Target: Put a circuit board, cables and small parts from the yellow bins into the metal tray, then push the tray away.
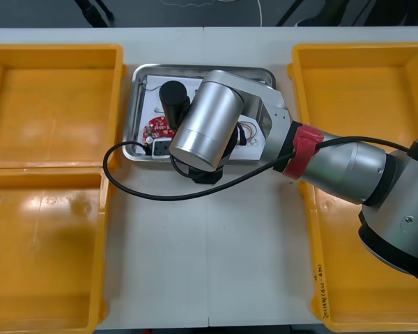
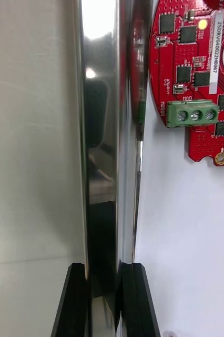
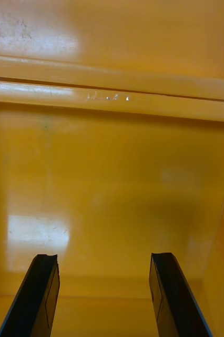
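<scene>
the right gripper (image 2: 104, 269) is clamping the near rim of the metal tray (image 2: 99, 131), one black finger sitting outside the wall and the other inside. the red circuit board (image 2: 196, 79) is lying on the tray's white floor just past the fingers. the left gripper (image 3: 102, 260) is hanging with fingers spread wide over a yellow bin (image 3: 112, 174) at the table's (image 1: 202, 257) left side.

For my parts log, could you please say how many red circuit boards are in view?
1 circuit board, in the metal tray near its left wall, partly under the right arm, which may hide others.
</scene>
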`<state>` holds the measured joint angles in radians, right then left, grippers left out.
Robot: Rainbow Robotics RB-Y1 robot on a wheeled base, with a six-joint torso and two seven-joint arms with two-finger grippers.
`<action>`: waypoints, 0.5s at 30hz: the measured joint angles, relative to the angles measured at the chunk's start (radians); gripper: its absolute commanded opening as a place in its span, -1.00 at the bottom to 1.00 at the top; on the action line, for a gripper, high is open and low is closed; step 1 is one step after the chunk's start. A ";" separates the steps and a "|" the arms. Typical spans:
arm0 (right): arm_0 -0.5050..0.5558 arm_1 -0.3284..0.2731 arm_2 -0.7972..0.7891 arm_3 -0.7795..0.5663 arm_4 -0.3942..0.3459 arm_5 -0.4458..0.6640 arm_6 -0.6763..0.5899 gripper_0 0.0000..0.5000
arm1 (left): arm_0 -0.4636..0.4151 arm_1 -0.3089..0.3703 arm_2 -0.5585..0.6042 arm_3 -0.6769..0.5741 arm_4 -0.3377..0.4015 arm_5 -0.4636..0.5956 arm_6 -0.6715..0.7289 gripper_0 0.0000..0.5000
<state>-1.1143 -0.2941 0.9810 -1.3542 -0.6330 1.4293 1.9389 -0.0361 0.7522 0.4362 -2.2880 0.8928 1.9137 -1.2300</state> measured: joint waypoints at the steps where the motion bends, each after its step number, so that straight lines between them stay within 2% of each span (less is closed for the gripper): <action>1: -0.003 0.000 0.000 0.007 0.000 -0.001 0.003 -1.00 | 0.000 0.000 0.000 0.000 0.000 0.000 0.000 1.00; 15: -0.037 0.002 0.000 0.105 -0.009 -0.070 0.046 -1.00 | 0.000 0.000 0.000 0.000 0.000 0.000 0.000 1.00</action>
<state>-1.1518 -0.2922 0.9810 -1.2487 -0.6420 1.3598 1.9852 -0.0361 0.7522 0.4362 -2.2880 0.8928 1.9137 -1.2300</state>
